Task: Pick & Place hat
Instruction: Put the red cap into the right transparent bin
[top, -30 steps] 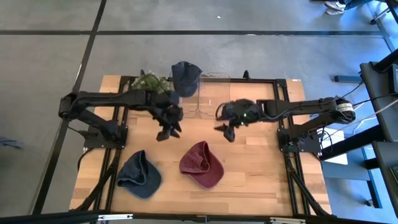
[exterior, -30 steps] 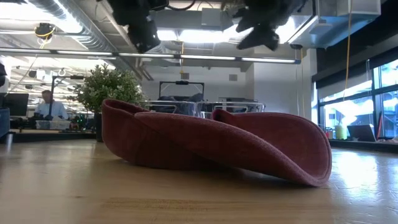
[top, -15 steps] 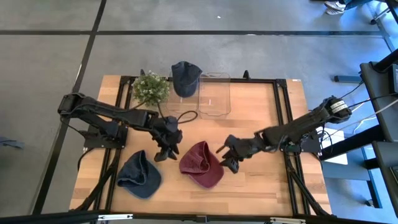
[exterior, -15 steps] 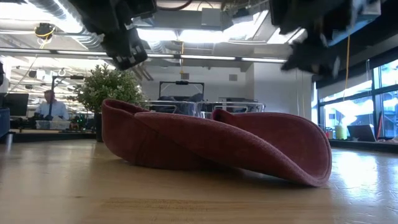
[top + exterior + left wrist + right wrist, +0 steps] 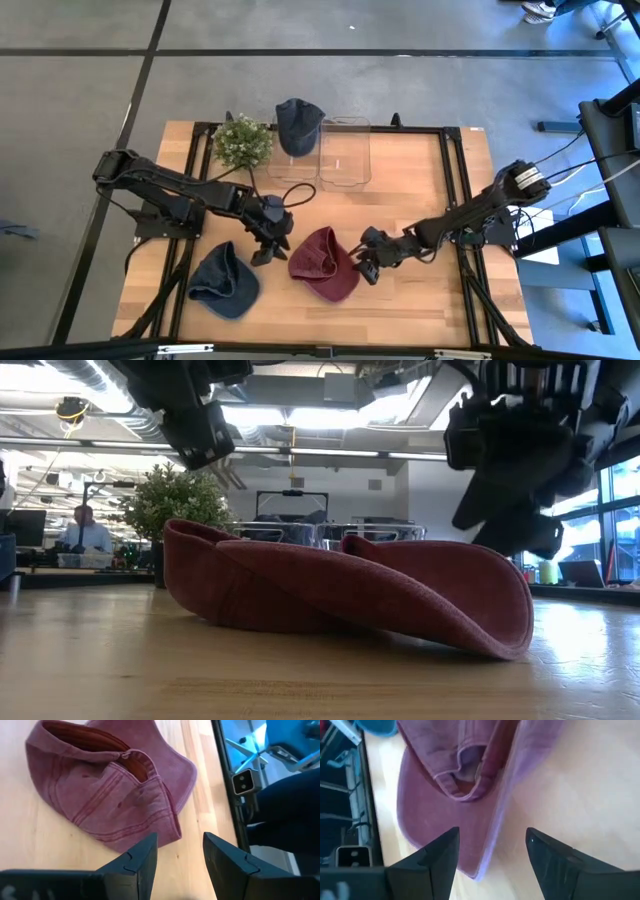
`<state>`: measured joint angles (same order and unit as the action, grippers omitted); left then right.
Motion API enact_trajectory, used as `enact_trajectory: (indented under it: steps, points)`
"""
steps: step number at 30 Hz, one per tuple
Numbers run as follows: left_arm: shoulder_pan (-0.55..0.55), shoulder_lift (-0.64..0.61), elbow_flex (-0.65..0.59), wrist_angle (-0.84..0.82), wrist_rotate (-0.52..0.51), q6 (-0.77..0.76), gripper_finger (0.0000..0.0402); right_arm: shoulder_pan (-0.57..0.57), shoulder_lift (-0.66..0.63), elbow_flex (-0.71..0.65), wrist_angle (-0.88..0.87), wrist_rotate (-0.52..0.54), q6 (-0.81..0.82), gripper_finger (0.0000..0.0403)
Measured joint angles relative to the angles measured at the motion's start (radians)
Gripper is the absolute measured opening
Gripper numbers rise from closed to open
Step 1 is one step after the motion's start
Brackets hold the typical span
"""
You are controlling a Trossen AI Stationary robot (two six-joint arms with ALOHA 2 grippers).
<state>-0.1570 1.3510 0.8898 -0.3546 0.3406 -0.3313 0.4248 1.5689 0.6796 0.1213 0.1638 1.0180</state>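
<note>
I have the wooden bench (image 5: 420, 290) filling the middle of the overhead frame, sitting on a grey floor (image 5: 80, 100) crossed by dark lines. My left arm (image 5: 170, 185) runs in from the left edge toward the centre, and my right arm (image 5: 470, 212) slants down from the right edge toward the centre. The red hat (image 5: 323, 264) lies just below the middle of the overhead frame, flat on the bench and held by nothing; from bench height it spreads across the centre with its brim low at the right. A blue hat (image 5: 224, 281) lies at the lower left of the bench, well apart from the red one. Another dark blue hat (image 5: 298, 125) sits at the top centre, at the bench's far edge, in the left one of two clear bins (image 5: 345, 152), with a small green plant (image 5: 242, 141) to its left. My left hand (image 5: 266, 243) hangs open just left of the red hat, its fingers (image 5: 135, 862) spread above the hat's edge in the wrist view and not touching it. My right hand (image 5: 366, 264) is open too, just right of the hat's brim, fingers (image 5: 432, 857) parted on either side of the brim edge with bare wood between them.
</note>
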Motion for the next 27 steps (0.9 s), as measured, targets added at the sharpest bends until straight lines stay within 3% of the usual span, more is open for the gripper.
enact_trajectory:
  steps: [4, 7, 17, 23, 27]
  points:
    - [0.0, 0.0, 0.0, 0.0, -0.03, 0.001, 0.0152, 0.0, 0.048, 0.0, 0.043, -0.022, 0.038, 0.0224]
    - [0.006, 0.0, 0.0, 0.0, -0.034, 0.002, 0.0153, 0.0, 0.07, 0.0, 0.08, -0.025, 0.052, 0.0199]
    - [0.009, 0.0, 0.0, -0.003, -0.035, 0.023, 0.0153, -0.001, 0.08, 0.0, 0.094, -0.035, 0.049, 0.002]
    - [0.009, 0.0, 0.001, -0.005, -0.047, 0.081, 0.0153, -0.013, 0.063, 0.0, 0.131, -0.138, 0.033, 0.0018]
    - [0.009, -0.001, 0.029, -0.008, -0.06, 0.219, 0.0153, -0.027, -0.006, 0.0, 0.143, -0.19, -0.044, 0.0017]
